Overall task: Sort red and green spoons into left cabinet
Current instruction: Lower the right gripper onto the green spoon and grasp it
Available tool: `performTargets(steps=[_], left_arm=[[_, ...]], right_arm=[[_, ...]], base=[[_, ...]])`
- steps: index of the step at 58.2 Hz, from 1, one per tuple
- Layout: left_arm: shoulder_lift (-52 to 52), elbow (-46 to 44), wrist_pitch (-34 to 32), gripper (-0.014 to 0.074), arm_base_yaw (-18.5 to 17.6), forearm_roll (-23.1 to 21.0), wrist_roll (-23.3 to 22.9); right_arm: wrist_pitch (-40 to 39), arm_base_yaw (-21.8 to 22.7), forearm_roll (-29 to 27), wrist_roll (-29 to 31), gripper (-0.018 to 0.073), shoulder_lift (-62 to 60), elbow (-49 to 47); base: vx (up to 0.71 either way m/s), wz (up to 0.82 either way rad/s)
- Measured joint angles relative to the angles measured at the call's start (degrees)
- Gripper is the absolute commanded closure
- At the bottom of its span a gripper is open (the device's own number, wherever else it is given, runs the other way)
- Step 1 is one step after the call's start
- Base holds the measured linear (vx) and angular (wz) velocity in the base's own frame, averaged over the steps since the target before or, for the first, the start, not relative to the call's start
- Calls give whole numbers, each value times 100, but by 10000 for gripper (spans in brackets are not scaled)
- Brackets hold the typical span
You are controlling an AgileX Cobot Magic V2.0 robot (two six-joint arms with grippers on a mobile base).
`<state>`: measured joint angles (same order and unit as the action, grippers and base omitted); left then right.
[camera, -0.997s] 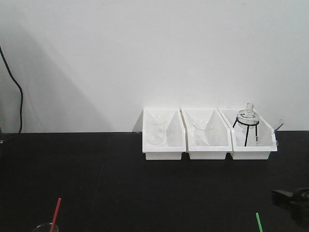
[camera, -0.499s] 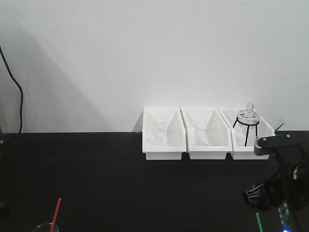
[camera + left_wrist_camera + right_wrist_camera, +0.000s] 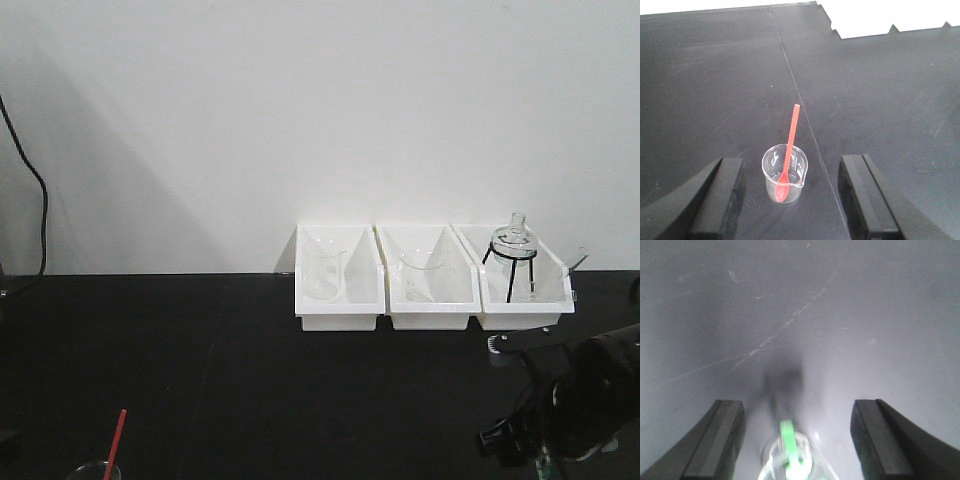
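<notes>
Between my left gripper's (image 3: pixel 791 160) spread fingers (image 3: pixel 715 200) the red spoon (image 3: pixel 788 150) stands bowl-down in a small clear beaker (image 3: pixel 784 174), its handle leaning away over the rim. Neither finger touches the glass. In the front view that spoon (image 3: pixel 117 441) sits at the bottom left, where it was a second ago.

Under my right gripper (image 3: pixel 799 402), also spread wide, the green spoon (image 3: pixel 789 440) stands in the other beaker (image 3: pixel 790 462). Both are blurred and close to the lens, between the fingers but clear of them.

From the front, my right arm (image 3: pixel 590 395) has dropped. Half a second ago it stood in front of the right-hand bin's corner; now it is lower on the black table (image 3: pixel 250 380) and hides the green handle tip that showed at the bottom edge before.

Behind, three white bins (image 3: pixel 430 318) line the wall, unchanged. Two hold clear glassware and the right one holds a flask (image 3: pixel 514 238) on a black stand (image 3: pixel 510 270).
</notes>
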<state>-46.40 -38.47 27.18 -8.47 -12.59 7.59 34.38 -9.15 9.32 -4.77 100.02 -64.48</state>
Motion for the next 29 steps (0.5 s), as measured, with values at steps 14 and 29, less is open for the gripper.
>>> performTargets(steps=[14,29], left_arm=[[0,0,0,87,0,0,0],[0,0,0,88,0,0,0]], right_arm=[[-81,0,0,-165,272,216,0],[-100,0,18,-302,573,237,0]], base=[[0,0],[0,0]])
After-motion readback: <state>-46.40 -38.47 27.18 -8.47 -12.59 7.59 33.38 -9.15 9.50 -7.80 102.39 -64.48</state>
